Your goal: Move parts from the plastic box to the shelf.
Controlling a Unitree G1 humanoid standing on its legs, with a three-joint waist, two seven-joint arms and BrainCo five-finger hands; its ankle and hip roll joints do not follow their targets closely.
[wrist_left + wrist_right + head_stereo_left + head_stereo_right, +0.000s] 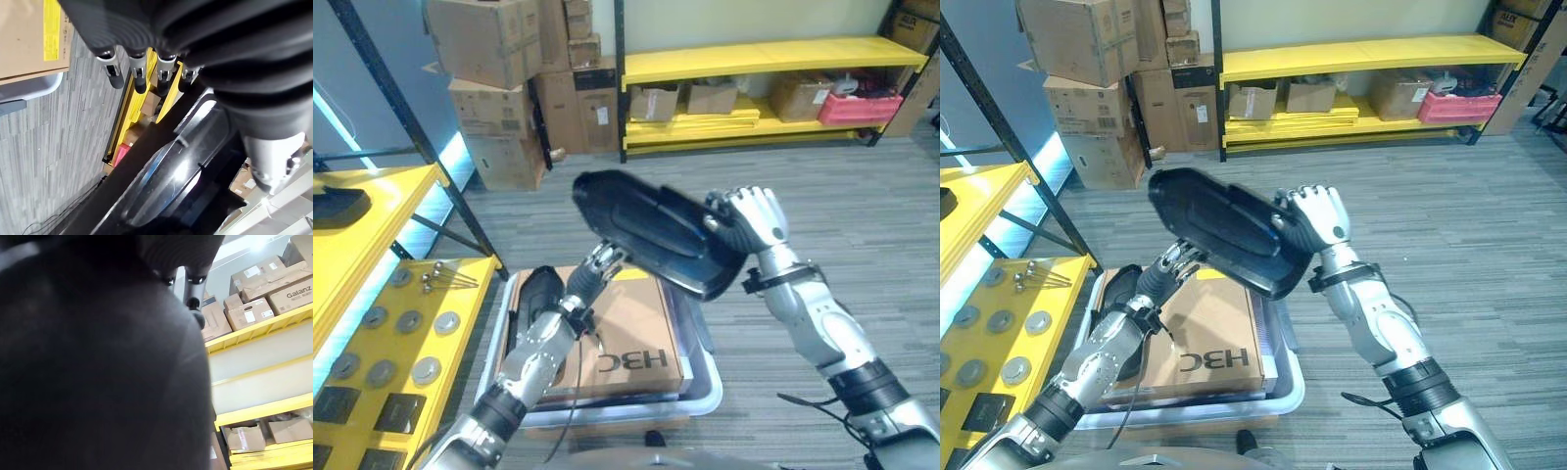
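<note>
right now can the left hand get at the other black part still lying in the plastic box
Probably not yet: the left hand is under the big black part, open at its near edge while the right hand grips its far edge. The second black part lies just below in the plastic box.

A large glossy black moulded part, long, shallow and dished, was tilted in the air above the grey plastic box, which held a flat cardboard carton and another black part.
</note>
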